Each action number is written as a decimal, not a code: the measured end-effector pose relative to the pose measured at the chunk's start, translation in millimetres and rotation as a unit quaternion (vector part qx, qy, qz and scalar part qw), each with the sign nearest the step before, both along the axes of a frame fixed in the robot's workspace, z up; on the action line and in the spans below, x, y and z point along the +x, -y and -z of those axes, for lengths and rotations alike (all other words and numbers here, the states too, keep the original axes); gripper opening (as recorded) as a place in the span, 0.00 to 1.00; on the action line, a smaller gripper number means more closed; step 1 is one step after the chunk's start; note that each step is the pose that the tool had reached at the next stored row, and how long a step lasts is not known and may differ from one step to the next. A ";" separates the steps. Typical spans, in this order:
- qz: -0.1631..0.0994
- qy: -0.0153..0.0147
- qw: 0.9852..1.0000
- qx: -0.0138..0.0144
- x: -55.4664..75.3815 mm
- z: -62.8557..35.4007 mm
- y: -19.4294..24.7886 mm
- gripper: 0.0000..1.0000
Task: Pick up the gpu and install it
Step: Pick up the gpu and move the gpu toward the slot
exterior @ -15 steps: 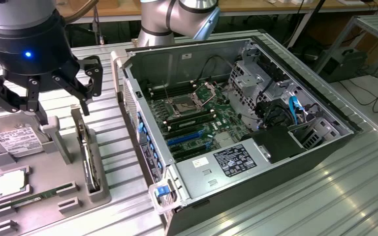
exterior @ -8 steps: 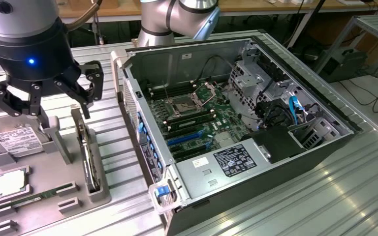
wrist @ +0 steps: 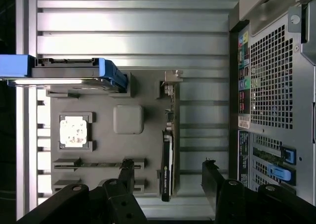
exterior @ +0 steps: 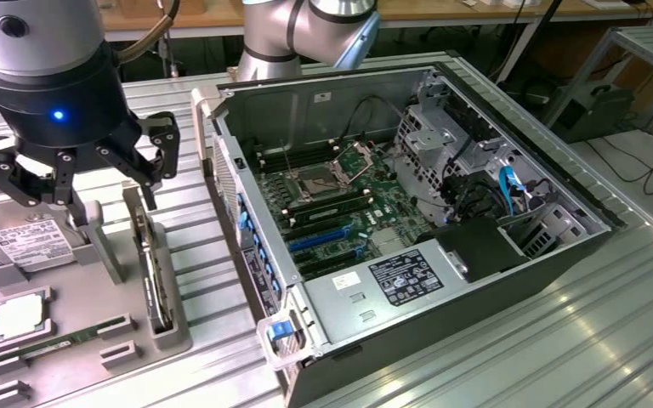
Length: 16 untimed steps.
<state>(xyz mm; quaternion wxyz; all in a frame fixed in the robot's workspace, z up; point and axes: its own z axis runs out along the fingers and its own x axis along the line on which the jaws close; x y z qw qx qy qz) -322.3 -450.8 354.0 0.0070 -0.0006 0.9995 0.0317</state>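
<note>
The black robot hand (exterior: pixel 82 197) is held wide open, and nothing is gripped in it. It is hung over the flat grey plastic tray (exterior: pixel 77 306). The gpu (exterior: pixel 152 272), a thin dark card with a silver metal end, is stood on its edge in a slot of the tray, along the tray's side nearest the big open black computer box (exterior: pixel 417 212). In the wrist view the gpu (wrist: pixel 168 135) is seen between the two black fingers (wrist: pixel 127 177) and is not touched by them.

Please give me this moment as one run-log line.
gripper: open, empty | position: above gpu, no grip | gpu: on edge in gray tray | computer case: side open
</note>
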 end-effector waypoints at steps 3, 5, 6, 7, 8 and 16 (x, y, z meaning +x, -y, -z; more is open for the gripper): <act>0.000 0.000 1.000 0.000 0.0 1.7 0.0 0.66; 0.000 0.000 1.000 0.000 0.0 2.8 0.0 0.66; 0.000 0.000 1.000 0.000 0.0 3.4 0.0 0.66; 0.000 0.000 1.000 0.000 0.0 4.0 0.0 0.66; 0.000 0.000 1.000 0.000 0.0 4.5 0.0 0.66; 0.000 0.000 1.000 0.000 0.0 9.1 0.0 0.66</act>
